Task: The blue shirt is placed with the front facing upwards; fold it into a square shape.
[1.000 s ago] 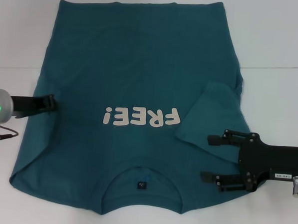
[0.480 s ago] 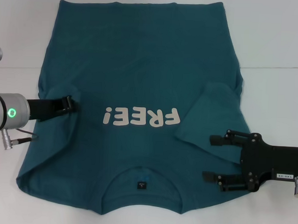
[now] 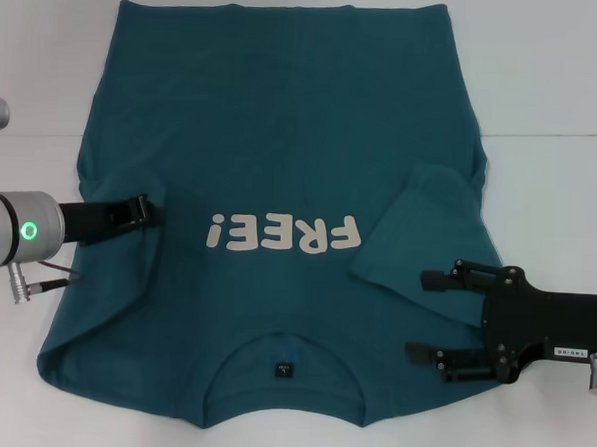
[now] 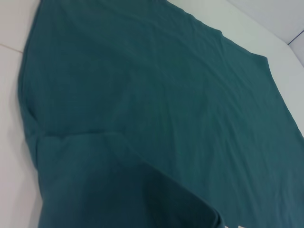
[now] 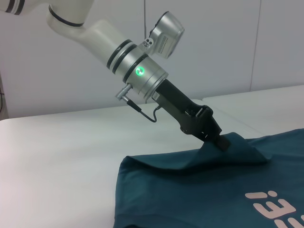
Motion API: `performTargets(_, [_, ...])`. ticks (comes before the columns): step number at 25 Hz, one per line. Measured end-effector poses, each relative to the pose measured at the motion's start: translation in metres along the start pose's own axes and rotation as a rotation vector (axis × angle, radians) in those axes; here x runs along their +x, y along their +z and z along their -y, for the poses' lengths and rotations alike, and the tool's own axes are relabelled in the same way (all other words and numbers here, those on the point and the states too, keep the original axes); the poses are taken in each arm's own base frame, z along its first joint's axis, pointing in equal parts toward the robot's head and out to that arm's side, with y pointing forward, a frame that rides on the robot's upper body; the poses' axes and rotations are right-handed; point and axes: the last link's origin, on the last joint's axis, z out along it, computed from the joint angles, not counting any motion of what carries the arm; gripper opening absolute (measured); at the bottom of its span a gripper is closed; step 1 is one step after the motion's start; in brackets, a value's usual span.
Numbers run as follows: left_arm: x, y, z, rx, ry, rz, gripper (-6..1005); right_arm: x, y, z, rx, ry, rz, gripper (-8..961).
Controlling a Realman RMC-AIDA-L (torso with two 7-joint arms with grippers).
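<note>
The blue shirt (image 3: 283, 133) lies face up on the white table (image 3: 557, 77), with white "FREE!" lettering (image 3: 283, 234) and a dark neck label (image 3: 285, 368) at the near edge. My left gripper (image 3: 147, 214) is shut on the shirt's left sleeve and holds it folded inward over the body. The right wrist view shows that left gripper (image 5: 222, 142) pinching raised cloth of the shirt (image 5: 190, 190). The right sleeve (image 3: 423, 230) lies folded inward. My right gripper (image 3: 421, 316) stands open over the right shoulder. The left wrist view shows shirt fabric (image 4: 166, 95) and white tabletop.
Bare white tabletop (image 3: 20, 369) surrounds the shirt on both sides. A cable (image 3: 40, 275) hangs from the left wrist beside the shirt's left edge. A pale wall (image 5: 71, 85) stands behind the table.
My left gripper has moved to the right, carrying the left sleeve inward over the shirt body; the shirt's lower left edge followed. The right arm has barely moved.
</note>
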Motion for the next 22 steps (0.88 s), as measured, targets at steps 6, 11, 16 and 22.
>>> performTargets(6, [-0.006, 0.004, 0.001, -0.019, -0.043, 0.007, 111, 0.0, 0.001, -0.001, -0.001, 0.002, 0.002, 923])
performTargets(11, [-0.005, 0.004, -0.002, -0.05, -0.072, -0.002, 120, 0.0, 0.001, 0.0, 0.002, 0.002, 0.001, 923])
performTargets(16, [-0.001, 0.002, -0.007, -0.094, -0.102, -0.017, 198, 0.0, 0.001, 0.0, 0.003, 0.002, 0.0, 924])
performTargets(22, [0.011, -0.009, -0.014, -0.191, -0.083, -0.042, 437, -0.002, -0.002, 0.005, 0.016, 0.034, -0.008, 924])
